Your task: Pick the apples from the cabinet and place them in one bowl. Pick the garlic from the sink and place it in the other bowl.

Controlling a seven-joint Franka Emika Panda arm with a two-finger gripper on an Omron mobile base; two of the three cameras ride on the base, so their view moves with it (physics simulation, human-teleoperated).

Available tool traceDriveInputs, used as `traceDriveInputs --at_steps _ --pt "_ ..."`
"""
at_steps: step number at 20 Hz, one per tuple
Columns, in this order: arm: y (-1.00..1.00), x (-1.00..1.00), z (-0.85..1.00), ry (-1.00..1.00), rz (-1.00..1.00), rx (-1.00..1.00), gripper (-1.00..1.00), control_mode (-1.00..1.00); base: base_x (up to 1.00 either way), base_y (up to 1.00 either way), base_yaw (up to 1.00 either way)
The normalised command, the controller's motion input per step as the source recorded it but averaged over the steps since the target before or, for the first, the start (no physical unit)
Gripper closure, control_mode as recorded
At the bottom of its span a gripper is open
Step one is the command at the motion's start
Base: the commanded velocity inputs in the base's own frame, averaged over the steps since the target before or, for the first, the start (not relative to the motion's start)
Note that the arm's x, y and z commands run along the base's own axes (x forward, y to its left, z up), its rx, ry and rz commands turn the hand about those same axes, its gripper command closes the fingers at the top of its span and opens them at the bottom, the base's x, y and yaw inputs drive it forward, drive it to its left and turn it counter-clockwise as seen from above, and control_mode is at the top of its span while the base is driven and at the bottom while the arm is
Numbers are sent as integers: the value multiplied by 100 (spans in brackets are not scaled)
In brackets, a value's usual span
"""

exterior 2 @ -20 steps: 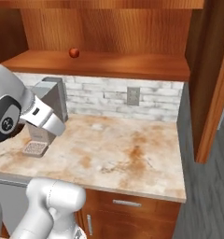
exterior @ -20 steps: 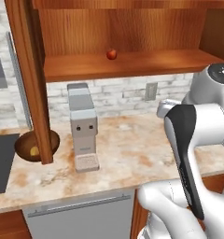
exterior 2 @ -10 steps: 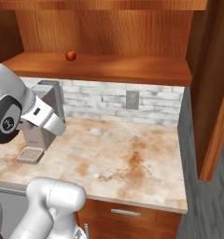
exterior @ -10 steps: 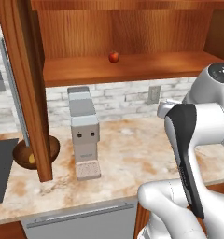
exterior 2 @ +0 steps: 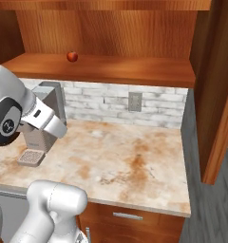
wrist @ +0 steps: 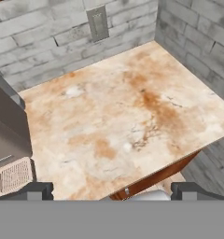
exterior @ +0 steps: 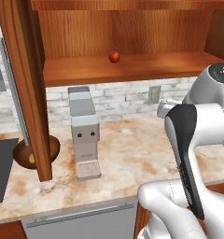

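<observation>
Raise gripper (wrist: 112, 191), fingers fully spread and empty, to red apple (exterior: 114, 57) mid-shelf in cabinet (exterior: 132, 70); close gently.

bowl (exterior: 25, 156) half behind cabinet door (exterior: 27, 88)

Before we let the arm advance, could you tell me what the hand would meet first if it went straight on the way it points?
Most likely the bare marble counter: the open hand looks down on it, nothing between, though depth is unclear.
</observation>
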Motion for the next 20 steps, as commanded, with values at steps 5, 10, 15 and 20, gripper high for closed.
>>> traceDriveInputs --at_steps 5,10,15,20 --pt "4 0 1 -1 2 0 -100 -100 0 0 0" --pt "6 0 27 -21 25 -9 -100 -100 0 0 0" --pt "21 -11 48 -18 24 -13 -100 -100 0 0 0" --pt "22 -3 56 -13 18 -8 -100 -100 0 0 0"
